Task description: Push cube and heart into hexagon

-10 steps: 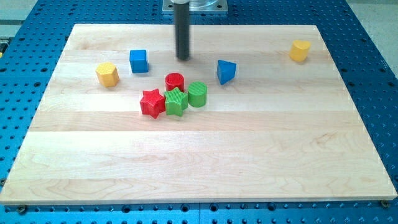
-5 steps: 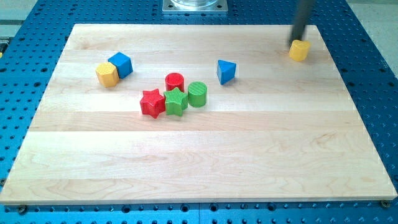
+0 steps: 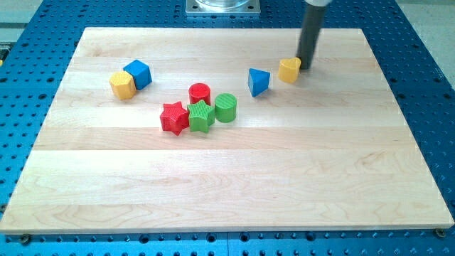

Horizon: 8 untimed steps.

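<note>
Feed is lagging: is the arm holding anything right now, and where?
Nothing is held. My tip presses against the yellow heart on its side toward the view's right.

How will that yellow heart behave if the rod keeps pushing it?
The yellow heart probably slides flat rather than tipping: it sits low and squat. My tip touches its right edge, off-centre, so it may rotate. It could bump the blue triangle nearby.

Rod (image 3: 310, 35) upper end cut off at view's top; metal base plate (image 3: 222, 7) too.
</note>
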Motion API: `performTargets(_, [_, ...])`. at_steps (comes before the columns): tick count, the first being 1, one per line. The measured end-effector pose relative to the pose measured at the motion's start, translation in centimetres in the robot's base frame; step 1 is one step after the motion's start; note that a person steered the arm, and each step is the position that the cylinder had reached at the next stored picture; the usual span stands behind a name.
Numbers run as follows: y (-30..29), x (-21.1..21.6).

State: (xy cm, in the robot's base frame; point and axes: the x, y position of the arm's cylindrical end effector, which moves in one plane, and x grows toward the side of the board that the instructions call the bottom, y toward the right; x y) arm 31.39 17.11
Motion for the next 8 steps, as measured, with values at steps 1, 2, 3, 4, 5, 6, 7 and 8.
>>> performTargets(1, [-2.1,0.8])
performTargets(2, [-13.0,0.8])
performTargets(3, [-16.1,0.8])
performTargets(4, [-17.4,1.8])
performTargets(5, [-25.4,2.2])
performTargets(6, [-26.6,2.8])
performTargets(7, [-17.5,3.2])
performTargets(8, [-23.8,4.1])
